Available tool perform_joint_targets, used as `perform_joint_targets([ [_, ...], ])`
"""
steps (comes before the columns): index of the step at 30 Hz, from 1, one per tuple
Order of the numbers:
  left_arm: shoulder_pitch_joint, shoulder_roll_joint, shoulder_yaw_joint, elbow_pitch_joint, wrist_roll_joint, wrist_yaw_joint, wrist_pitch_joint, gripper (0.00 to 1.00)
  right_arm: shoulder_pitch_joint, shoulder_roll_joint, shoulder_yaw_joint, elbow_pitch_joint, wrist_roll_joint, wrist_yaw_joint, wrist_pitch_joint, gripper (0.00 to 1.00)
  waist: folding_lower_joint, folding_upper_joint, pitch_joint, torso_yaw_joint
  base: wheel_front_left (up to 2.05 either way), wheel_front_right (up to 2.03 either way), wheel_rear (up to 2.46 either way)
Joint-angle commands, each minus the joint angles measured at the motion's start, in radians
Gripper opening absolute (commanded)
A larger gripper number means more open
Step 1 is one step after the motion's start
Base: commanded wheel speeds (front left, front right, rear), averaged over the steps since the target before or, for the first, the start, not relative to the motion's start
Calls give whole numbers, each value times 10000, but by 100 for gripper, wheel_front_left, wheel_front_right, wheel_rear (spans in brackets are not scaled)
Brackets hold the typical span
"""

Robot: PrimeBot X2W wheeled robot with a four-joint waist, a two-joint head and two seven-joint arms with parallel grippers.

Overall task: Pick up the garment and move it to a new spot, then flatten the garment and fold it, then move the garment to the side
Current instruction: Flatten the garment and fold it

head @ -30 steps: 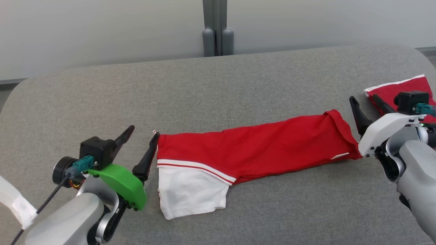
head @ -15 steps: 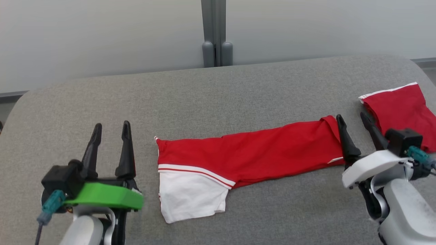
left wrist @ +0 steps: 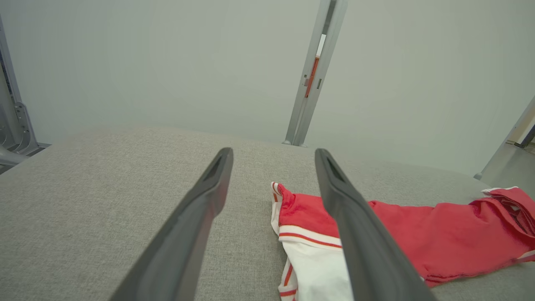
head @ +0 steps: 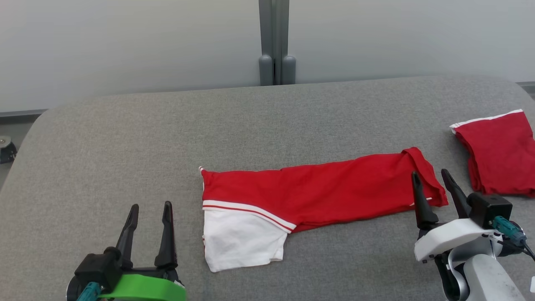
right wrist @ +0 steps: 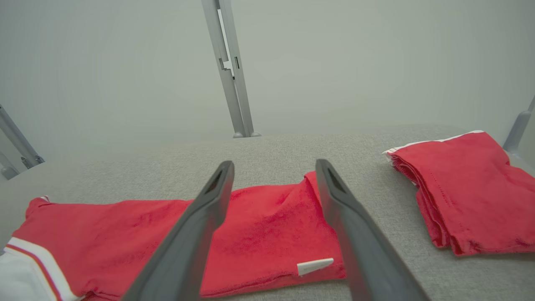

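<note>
Garment (head: 317, 192): red with a white striped end, laid flat as a long narrow band on the grey padded surface (head: 167, 138), apparently folded once lengthwise already. Checked left claw (head: 151, 205): spread wide, holding nothing; white end (head: 242, 238) found ahead of its fingertips and off to their right, apart from them. Checked right claw (head: 429, 172): likewise spread and empty; red end with small white tag (right wrist: 315, 264) lying just ahead of and below its fingertips, contact not determinable. Noted second folded red piece (head: 497, 154) ahead and to the right of right claw, clear of the band. Judged stage: flattening largely done, crosswise fold outstanding. Recommended: lower each claw onto the corners of its own end; pinch all layers together, not the top layer alone; lift only enough to clear the surface; carry one end over onto the other with edges matched, both claws level to avoid skew. Assessed risks: loose white panel slipping out of the layers on the left claw's side; turned-over hem on the right claw's side unrolling if caught shallow.
</note>
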Motion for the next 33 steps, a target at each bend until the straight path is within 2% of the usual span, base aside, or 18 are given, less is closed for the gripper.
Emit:
perform_joint_targets([
  [1,-54,-29,-40,69,192,-123,3,100,5,-52,-107,120,-116,-8,-30,100,0,0,183,148,0,0,0],
  [11,-807,-81,-503,371,199,-418,3,100,-1348,-153,-1450,2150,-880,-8,441,100,0,0,1228,954,0,0,0],
  [17,-1118,-78,-774,658,89,-453,4,100,-2167,-338,-2758,3761,-1688,-8,387,100,0,0,1705,1473,0,0,0],
  [24,-1293,-81,-860,861,113,-472,3,100,-2936,-304,-3883,5265,-2267,-8,349,100,0,0,1940,1682,0,0,0],
  [33,-1403,-82,-1154,972,83,-472,2,100,-3630,-232,-4337,6763,-2247,-8,256,100,0,0,2058,1694,0,0,0],
])
